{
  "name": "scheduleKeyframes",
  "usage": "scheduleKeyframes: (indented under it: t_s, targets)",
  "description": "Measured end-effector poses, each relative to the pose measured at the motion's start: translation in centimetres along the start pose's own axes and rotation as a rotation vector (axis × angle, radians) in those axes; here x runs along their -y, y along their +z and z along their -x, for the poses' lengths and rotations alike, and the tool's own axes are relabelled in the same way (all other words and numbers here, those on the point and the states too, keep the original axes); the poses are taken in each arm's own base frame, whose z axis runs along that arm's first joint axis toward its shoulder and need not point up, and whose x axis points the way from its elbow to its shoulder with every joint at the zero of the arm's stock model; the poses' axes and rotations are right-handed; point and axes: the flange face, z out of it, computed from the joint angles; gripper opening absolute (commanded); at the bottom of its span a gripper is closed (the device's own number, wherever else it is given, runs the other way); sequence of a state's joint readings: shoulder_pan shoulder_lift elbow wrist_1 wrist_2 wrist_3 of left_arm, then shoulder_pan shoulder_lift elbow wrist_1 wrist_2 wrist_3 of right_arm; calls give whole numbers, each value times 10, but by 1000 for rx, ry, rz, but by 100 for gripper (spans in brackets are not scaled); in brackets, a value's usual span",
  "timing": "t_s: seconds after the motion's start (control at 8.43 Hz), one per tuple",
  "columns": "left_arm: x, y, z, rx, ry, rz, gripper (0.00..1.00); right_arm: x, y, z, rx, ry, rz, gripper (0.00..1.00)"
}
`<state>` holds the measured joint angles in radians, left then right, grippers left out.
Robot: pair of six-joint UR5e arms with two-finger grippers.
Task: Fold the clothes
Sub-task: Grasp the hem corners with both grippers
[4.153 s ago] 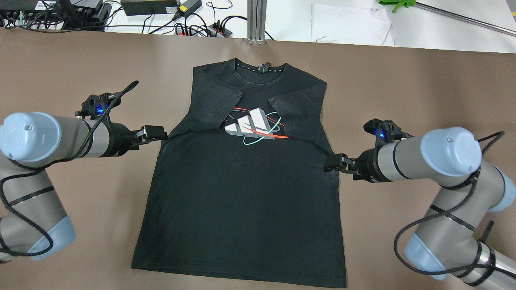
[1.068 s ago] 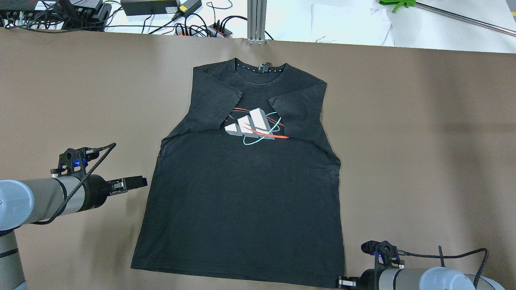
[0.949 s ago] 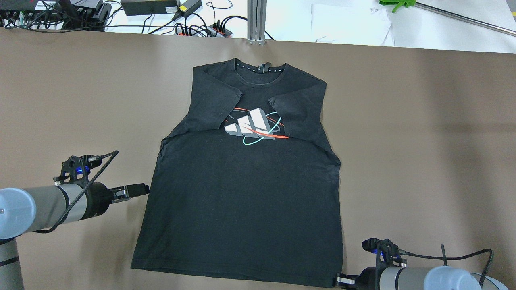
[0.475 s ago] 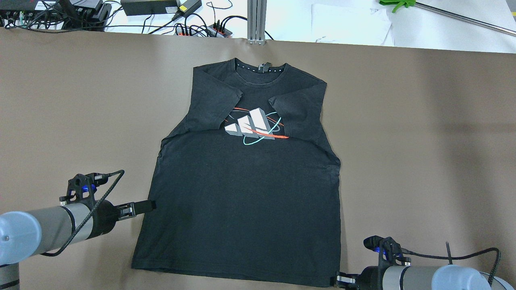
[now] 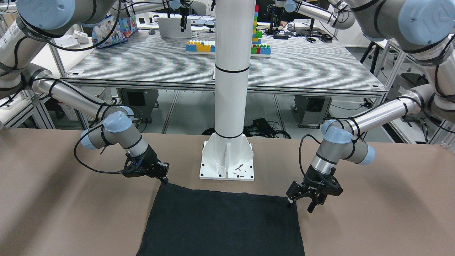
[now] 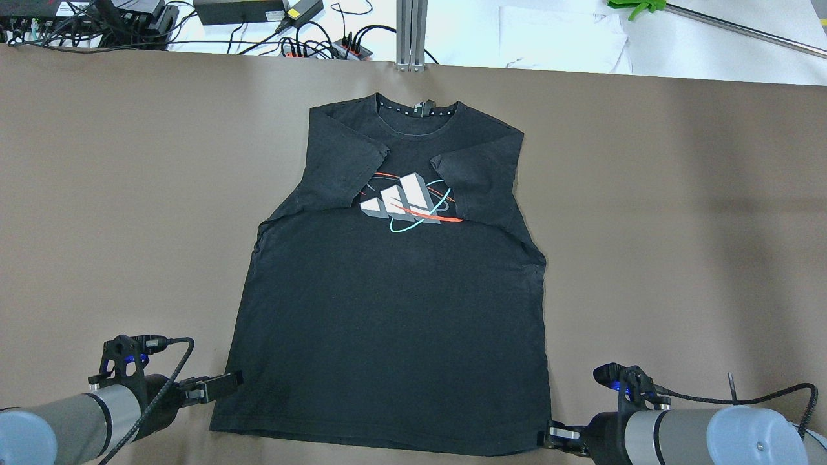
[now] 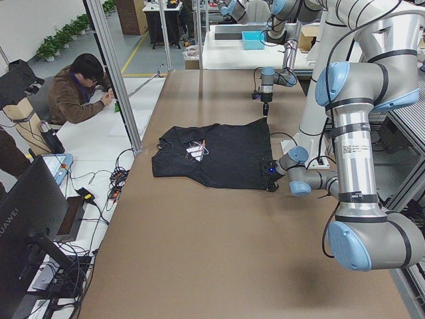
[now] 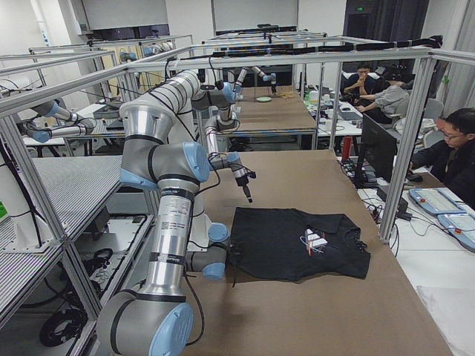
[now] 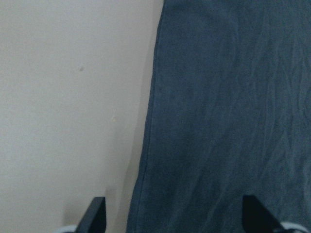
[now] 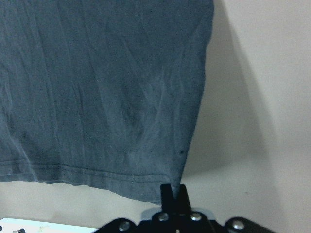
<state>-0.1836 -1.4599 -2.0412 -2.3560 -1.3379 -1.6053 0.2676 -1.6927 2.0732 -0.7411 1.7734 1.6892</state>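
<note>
Nearest the robot, a white pillar base point(image 5: 227, 160) is seen bolted to the brown table point(image 6: 646, 226), and just in front of it the hem of a black shirt point(image 6: 394, 310) is laid across the table. The shirt is spread flat, face up, in the middle of the table, its hem toward the robot and its collar away. At the hem corner on the robot's right, the right gripper point(image 6: 548, 439) is set low with its fingers point(image 10: 173, 191) clenched together on the very corner of the fabric, and creases are drawn toward that pinch. At the opposite side edge, just above the other hem corner, the left gripper point(image 6: 226, 382) is held with its fingers point(image 9: 97, 216) spread wide apart, one over the bare table and one over the fabric; whether the cloth is touched cannot be told. Farther up, a white, red and teal print point(image 6: 406, 200) is shown on the chest, partly covered by the two sleeves point(image 6: 336, 168), which are folded inward. Beyond them lies the collar point(image 6: 417, 116). Past the table's far edge, cables point(image 6: 310, 39) and a white cloth point(image 6: 562, 42) are seen.
</note>
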Motion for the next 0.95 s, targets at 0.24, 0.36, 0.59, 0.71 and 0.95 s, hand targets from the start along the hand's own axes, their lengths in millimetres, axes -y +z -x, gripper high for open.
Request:
scheduleKeyframes:
  t_s: [0.24,0.36,0.59,0.71,0.95]
  targets:
    - [-29,3,2,3,1,7,100,2,-2,2,4,0,3,0]
    - [-40,4,3,5,1,7,100,2,-2,2,6,0,5,0]
    - [-53,9,6,12,1,3,100,2,-2,3,6,0,5,0]
    - [-58,13,9,19,5,1,99,2,-2,2,5,0,5,0]
    - [-65,19,13,29,13,-7,1,2,-2,2,4,-3,9,0]
